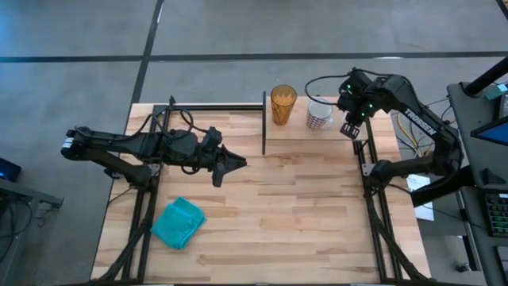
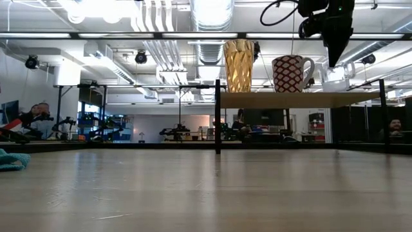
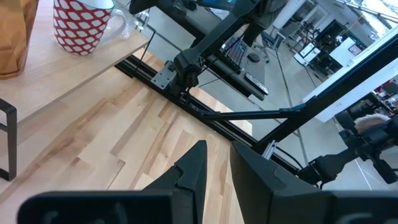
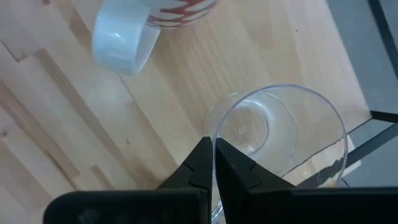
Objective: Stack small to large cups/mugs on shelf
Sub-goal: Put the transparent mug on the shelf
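While the mug (image 4: 155, 15) stands beside, right pincer (image 4: 212, 155) grips glass cup (image 4: 280, 134).

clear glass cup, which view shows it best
The right wrist view: the clear glass cup fills the lower right of the frame from above, the right gripper pinching its rim. The low view shows it faintly beside the mug; the other views barely show it.

On the shelf (image 1: 313, 137), the right gripper (image 4: 212, 163) is sitting at the rim of the clear glass cup (image 4: 280, 134), fingers pinched on its wall. The mug (image 1: 319, 115) is standing just beside that gripper, handle turned toward it, and the tumbler (image 1: 283, 104) is standing beyond the mug. The left gripper (image 1: 236, 164) is hovering well apart over the table (image 1: 302, 222), with the cloth (image 1: 178, 222) lying on the table's left side.
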You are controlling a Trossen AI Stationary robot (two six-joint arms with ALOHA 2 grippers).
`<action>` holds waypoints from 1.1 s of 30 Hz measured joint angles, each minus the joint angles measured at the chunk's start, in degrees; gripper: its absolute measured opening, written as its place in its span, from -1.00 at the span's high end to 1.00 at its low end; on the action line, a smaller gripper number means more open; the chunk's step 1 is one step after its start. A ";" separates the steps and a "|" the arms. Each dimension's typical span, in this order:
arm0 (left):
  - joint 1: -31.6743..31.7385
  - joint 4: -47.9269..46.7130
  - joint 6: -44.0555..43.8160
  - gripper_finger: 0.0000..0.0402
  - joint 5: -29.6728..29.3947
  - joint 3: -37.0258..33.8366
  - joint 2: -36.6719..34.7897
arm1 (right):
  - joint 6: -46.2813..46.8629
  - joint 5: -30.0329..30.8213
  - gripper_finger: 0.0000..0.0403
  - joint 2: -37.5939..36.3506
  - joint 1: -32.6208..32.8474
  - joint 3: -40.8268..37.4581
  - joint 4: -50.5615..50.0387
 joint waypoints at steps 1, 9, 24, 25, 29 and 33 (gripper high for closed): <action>0.00 0.00 0.01 0.72 0.00 0.00 0.00 | 0.01 -0.08 0.96 0.12 -0.02 -0.13 0.02; -0.01 -0.02 0.03 0.72 0.00 0.00 0.00 | 0.38 -0.96 0.96 0.50 0.01 -0.28 0.22; 0.02 -0.02 0.06 0.72 0.00 0.00 0.00 | 0.68 -0.96 0.96 -0.27 0.01 0.35 -0.13; 0.02 -0.02 0.06 0.72 0.00 0.00 0.00 | 0.68 -0.83 0.96 -0.27 0.01 0.35 -0.13; 0.02 -0.02 0.06 0.72 0.00 0.00 0.00 | 0.70 1.00 0.96 -0.27 0.01 0.38 -0.26; 0.02 -0.03 0.06 0.72 0.00 0.00 0.00 | 0.23 1.03 0.95 -0.27 0.01 0.40 -1.39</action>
